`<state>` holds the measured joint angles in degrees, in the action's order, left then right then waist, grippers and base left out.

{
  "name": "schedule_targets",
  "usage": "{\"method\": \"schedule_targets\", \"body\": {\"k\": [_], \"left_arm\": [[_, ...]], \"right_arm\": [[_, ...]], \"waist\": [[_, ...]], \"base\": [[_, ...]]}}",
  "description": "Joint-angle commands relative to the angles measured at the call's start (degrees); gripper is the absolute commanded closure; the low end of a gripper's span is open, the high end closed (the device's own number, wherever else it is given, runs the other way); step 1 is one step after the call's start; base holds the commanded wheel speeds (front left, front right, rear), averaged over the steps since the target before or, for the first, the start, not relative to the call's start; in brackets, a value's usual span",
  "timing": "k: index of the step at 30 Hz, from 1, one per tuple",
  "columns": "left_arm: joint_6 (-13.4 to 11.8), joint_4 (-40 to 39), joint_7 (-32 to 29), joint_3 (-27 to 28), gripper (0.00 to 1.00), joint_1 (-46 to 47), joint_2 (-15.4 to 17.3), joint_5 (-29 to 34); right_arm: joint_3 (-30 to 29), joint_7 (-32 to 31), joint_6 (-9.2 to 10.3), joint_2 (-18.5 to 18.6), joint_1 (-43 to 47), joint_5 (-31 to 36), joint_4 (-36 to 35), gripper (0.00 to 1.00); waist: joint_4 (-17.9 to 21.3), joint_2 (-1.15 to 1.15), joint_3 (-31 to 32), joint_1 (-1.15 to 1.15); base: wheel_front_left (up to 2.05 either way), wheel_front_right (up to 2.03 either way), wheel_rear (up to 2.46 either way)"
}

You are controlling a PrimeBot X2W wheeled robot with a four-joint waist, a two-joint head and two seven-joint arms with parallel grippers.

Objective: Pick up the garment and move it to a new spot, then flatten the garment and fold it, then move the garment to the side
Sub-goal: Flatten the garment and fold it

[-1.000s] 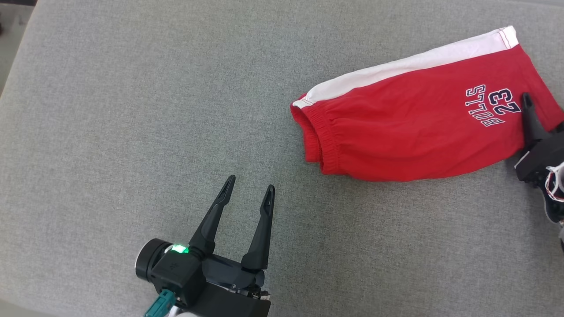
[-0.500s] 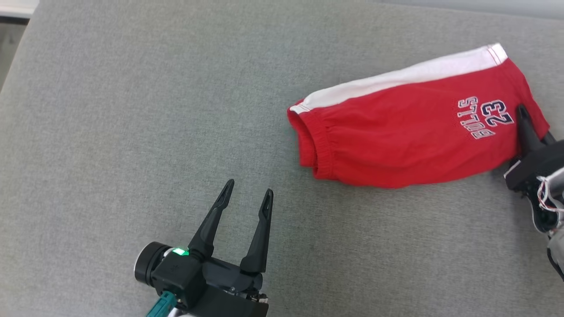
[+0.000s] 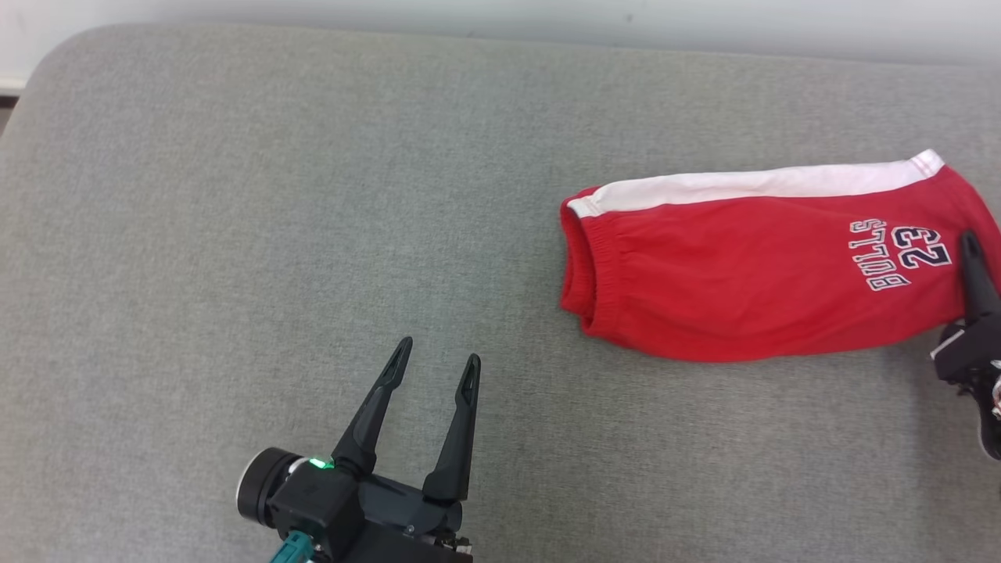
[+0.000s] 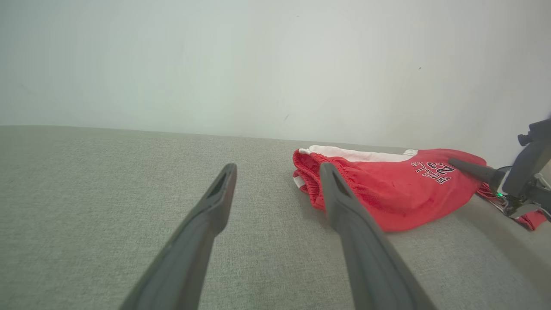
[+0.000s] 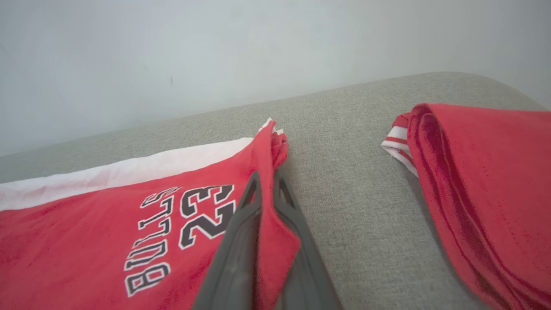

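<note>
Garment (image 3: 743,289) lettered BULLS 23, right pincer (image 5: 267,183) clamped

The left gripper's (image 4: 277,168) fingers (image 4: 215,202) stood spread above the grey cushion (image 4: 107,193); just beyond lay red Bulls shorts (image 4: 387,193), the right gripper (image 4: 455,163) touching their far end.

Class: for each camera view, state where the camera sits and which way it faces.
Head view: on the head, looking down at the grey cushion; the open left gripper and the right gripper show.
Left wrist view: on the left wrist, looking past its fingers toward the red shorts.
Right wrist view: on the right wrist, looking along the right gripper, shut on the shorts' edge.
Shared: all three show the shorts' BULLS 23 print.
</note>
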<state>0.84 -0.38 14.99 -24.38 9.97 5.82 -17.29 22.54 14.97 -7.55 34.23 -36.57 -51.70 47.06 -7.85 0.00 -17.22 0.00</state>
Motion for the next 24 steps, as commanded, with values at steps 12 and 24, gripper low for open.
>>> {"method": "schedule_targets", "body": {"k": [12,24], "left_arm": [[-0.1,0.4,-0.9,-1.5,0.0,-1.2,-0.9,-2.3],[-0.4,1.0,-0.4,-1.9,0.0,-1.8,-1.3,-3.7]], "right_arm": [[4.2,0.3,0.16,-5.2,-3.7,8.7,-6.0,1.0],[14.7,0.3,0.16,-9.3,-7.4,10.1,-9.7,1.0]], "waist": [[1.0,0.0,3.8,0.0],[-1.6,0.0,5.1,0.0]], "base": [[0.0,0.0,0.0],[0.0,0.0,0.0]]}}
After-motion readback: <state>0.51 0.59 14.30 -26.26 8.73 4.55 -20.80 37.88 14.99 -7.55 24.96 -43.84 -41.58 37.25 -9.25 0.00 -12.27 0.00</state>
